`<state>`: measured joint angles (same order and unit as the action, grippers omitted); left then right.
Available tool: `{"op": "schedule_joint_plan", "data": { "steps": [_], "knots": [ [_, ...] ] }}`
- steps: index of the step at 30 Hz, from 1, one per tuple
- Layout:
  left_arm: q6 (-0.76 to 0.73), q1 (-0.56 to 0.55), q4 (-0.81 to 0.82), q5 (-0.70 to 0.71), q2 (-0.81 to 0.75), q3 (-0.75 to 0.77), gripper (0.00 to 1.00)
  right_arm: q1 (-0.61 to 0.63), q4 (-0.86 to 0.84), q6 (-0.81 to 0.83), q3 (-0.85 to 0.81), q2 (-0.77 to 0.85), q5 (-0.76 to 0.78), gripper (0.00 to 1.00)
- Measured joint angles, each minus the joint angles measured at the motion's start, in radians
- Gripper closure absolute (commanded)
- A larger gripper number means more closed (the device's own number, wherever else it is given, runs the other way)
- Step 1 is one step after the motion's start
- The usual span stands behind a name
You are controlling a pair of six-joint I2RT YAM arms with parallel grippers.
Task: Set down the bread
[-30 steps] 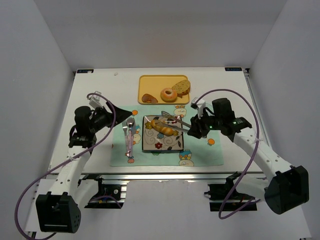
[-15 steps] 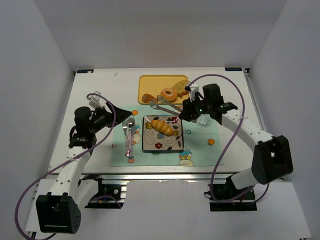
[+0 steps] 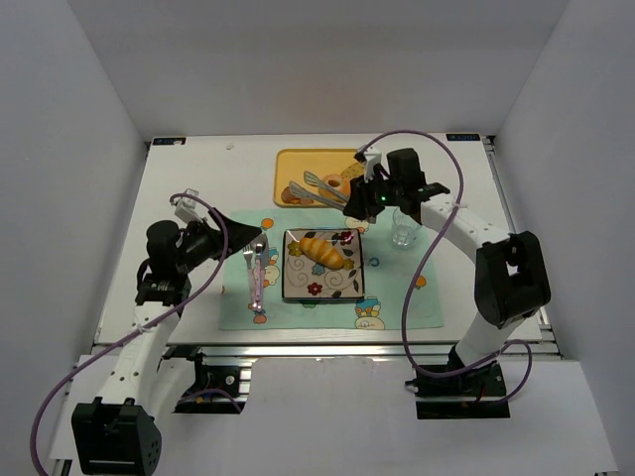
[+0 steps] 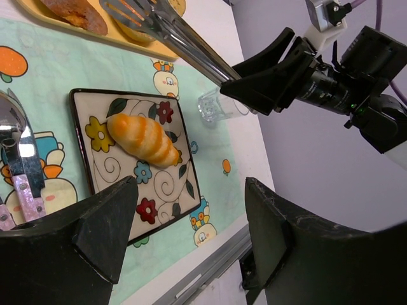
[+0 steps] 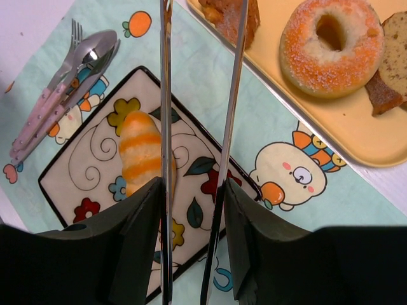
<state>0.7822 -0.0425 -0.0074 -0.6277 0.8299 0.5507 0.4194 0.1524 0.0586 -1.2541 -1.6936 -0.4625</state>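
The bread, a golden-yellow croissant, lies on the flowered square plate on the green placemat. It also shows in the left wrist view and the right wrist view. My right gripper is shut on metal tongs. The tong arms are spread and empty. They reach back-left over the yellow tray, clear of the croissant. My left gripper is open and empty, left of the plate above the cutlery.
The yellow tray at the back holds a ring donut, a speckled bread slice and a brown piece. A small glass stands right of the plate. A fork and spoon lie left of the plate.
My right gripper has lifted the tongs off the plate and swung them back over the tray. The croissant stays on the plate. My left arm has barely moved.
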Motion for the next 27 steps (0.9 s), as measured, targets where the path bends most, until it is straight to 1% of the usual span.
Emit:
{"op": "schedule_joint_plan", "data": {
  "steps": [8, 12, 16, 22, 27],
  "knots": [
    [0.000, 0.000, -0.015, 0.004, -0.005, 0.000, 0.22, -0.005, -0.014, -0.005, -0.001, -0.017, 0.012, 0.53],
    [0.001, 0.000, -0.015, 0.006, -0.005, 0.000, 0.22, -0.042, -0.031, -0.026, -0.003, -0.016, 0.015, 0.54],
    [0.001, 0.000, -0.015, 0.007, -0.003, 0.000, 0.22, -0.129, -0.043, -0.053, -0.015, -0.011, 0.019, 0.55],
    [0.001, 0.000, -0.015, 0.006, 0.001, 0.000, 0.22, -0.331, -0.050, -0.078, -0.003, 0.051, 0.036, 0.56],
    [0.001, 0.000, -0.007, 0.006, 0.017, 0.000, 0.22, -0.500, -0.052, -0.037, 0.090, 0.143, 0.066, 0.56]
  ]
}}
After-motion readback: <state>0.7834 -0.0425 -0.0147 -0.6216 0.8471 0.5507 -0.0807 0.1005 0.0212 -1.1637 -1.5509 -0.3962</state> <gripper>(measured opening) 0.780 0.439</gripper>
